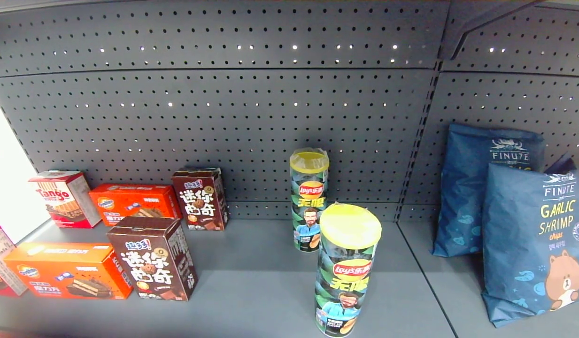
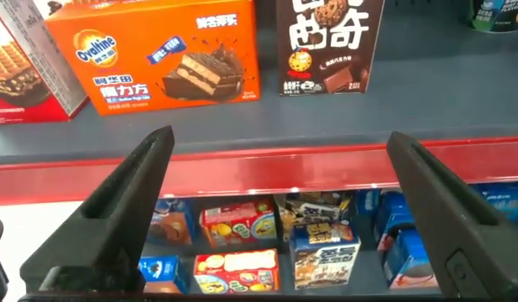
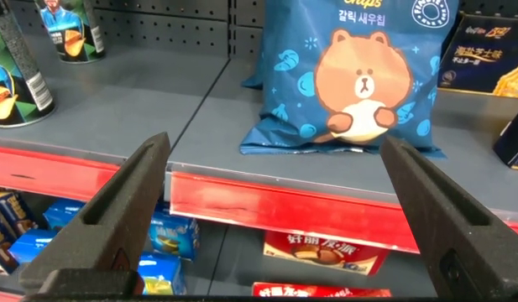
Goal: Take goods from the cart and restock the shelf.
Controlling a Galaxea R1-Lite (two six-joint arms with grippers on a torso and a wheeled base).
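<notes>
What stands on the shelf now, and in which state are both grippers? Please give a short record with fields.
shelf: grey, perforated back panel
cans: front can and rear can, upright, yellow lids, middle
bags: front bag partly before rear bag, right side
boxes: front brown box, rear brown box, front orange box, rear orange box, red-and-white box, left side
left gripper: open, empty, facing front orange box
right gripper: open, empty, facing front bag

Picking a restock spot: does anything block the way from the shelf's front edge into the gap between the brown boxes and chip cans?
Nothing visible does. The shelf lies bare from front to back there, with the brown boxes on one side and the chip cans on the other.
</notes>
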